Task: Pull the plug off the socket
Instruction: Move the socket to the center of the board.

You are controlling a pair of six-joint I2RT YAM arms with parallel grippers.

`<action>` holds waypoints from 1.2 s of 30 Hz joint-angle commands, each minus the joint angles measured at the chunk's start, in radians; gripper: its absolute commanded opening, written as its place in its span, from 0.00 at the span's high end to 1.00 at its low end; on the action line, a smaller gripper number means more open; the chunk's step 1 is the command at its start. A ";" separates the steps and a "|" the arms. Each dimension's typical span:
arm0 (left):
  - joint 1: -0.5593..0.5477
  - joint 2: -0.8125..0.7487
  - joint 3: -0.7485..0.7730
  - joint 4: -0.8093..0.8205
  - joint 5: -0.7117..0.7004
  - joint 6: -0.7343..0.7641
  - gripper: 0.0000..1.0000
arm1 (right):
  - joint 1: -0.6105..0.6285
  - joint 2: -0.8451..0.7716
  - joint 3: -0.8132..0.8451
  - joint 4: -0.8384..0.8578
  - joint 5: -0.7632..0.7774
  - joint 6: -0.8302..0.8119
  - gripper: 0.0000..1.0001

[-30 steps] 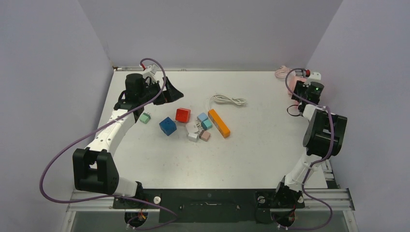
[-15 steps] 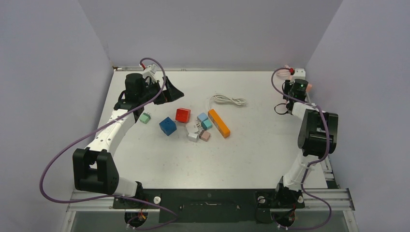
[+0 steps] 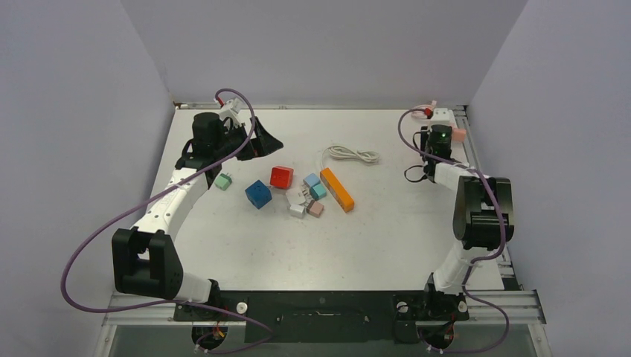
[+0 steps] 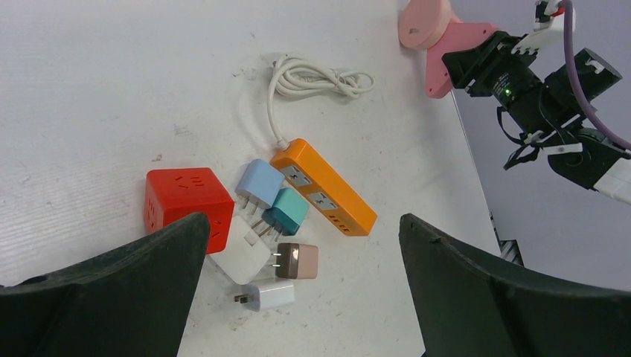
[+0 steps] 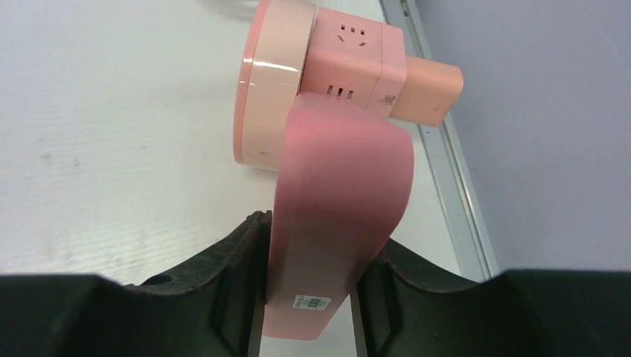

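A pink cube socket on a round pink base lies at the table's far right edge; it also shows in the left wrist view. A long flat pink plug sticks out of its near face. My right gripper is shut on that plug, one finger on each side. A shorter peach plug sits in the socket's right face. In the top view the right gripper covers most of the socket. My left gripper is open and empty, held above the table's far left.
An orange power strip with a coiled white cable, a red cube socket and several loose plugs lie mid-table. A blue cube and a green plug lie left of them. A metal rail edges the table on the right.
My right wrist has swung left along the far edge, and the gripper has closed on the pink plug. The left arm has not moved.
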 commanded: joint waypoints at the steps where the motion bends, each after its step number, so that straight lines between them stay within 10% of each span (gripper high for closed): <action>1: 0.007 -0.035 0.001 0.045 -0.002 -0.002 0.04 | 0.102 -0.135 -0.061 0.047 0.053 0.019 0.95; 36: -0.075 -0.066 0.006 0.006 -0.076 0.045 0.04 | 0.827 -0.358 -0.312 -0.219 0.483 0.598 0.90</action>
